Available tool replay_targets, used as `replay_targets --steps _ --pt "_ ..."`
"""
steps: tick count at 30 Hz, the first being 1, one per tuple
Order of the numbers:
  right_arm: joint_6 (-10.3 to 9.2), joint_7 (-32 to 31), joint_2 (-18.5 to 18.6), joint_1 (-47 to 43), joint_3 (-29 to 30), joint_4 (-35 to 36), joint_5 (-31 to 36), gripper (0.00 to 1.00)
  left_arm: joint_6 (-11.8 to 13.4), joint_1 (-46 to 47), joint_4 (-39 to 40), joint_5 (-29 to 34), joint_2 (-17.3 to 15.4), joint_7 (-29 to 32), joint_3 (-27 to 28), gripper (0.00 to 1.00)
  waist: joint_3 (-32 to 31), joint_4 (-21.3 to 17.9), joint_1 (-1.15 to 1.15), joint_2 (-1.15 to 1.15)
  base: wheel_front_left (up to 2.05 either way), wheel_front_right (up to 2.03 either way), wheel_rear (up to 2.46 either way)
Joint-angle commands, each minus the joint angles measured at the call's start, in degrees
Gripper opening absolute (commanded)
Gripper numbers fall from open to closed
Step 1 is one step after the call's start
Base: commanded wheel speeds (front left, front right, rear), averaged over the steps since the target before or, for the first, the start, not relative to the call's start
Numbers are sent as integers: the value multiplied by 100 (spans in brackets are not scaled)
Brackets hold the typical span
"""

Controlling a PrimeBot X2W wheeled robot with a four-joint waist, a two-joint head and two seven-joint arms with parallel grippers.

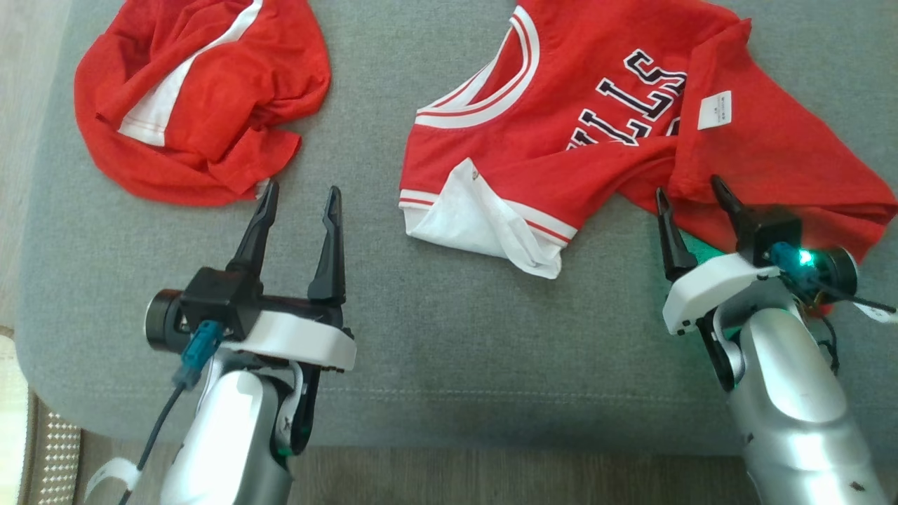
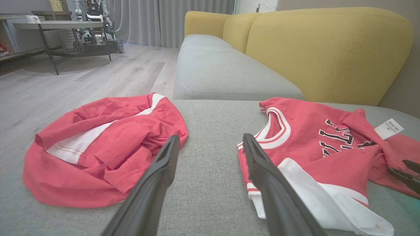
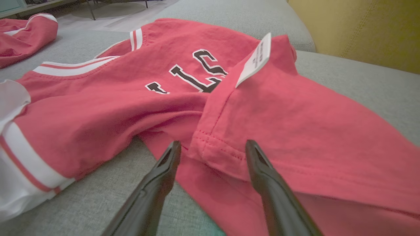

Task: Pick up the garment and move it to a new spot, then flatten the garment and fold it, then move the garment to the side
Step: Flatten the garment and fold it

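**Open grippers by red clothes on grey sofa [image 1: 449, 337]**

Left: a crumpled red garment [image 1: 203, 98], with the left gripper [image 1: 302, 189] beside it, spread wide and empty. Right of centre: a red jersey [image 1: 603, 140], likely soft, light and floppy. The right gripper [image 1: 688, 186], also wide, straddles its folded-over hem [image 3: 216, 150], probably the best spot to pinch.

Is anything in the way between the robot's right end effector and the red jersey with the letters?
Nothing visible. The open right end effector sits right at the turned-over hem of the jersey, straddling the fold above the grey cushion.
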State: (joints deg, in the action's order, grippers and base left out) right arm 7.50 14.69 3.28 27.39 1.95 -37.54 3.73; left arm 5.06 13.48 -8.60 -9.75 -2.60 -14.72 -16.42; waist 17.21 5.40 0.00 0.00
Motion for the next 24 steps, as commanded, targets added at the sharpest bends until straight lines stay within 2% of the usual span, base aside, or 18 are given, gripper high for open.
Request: replay_targets --steps 1,2,8,15,20,24 --pt "-1 30 -40 213 -95 72 -57 35 37 179 223 -38 -29 -28 135 100 17 10 0 0 0 0 0" --pt "-1 30 -40 241 -89 33 -68 0 39 182 226 -40 -29 -28 133 100 25 12 0 0 0 0 0" --pt "-1 30 -40 338 131 251 -74 0 56 202 204 -50 -29 -28 140 100 32 -35 0 0 0 0 0" --pt "-1 30 26 508 918 769 231 0 76 199 208 -103 -28 -28 91 100 -19 -116 0 0 0 0 0" --pt "-1 -177 478 1125 1422 687 517 0 72 245 225 -149 -28 -28 10 100 39 -132 0 0 0 0 0" --pt "-1 -496 963 1801 1532 391 743 0 61 347 250 -186 -28 -28 -109 100 184 -57 0 0 0 0 0"
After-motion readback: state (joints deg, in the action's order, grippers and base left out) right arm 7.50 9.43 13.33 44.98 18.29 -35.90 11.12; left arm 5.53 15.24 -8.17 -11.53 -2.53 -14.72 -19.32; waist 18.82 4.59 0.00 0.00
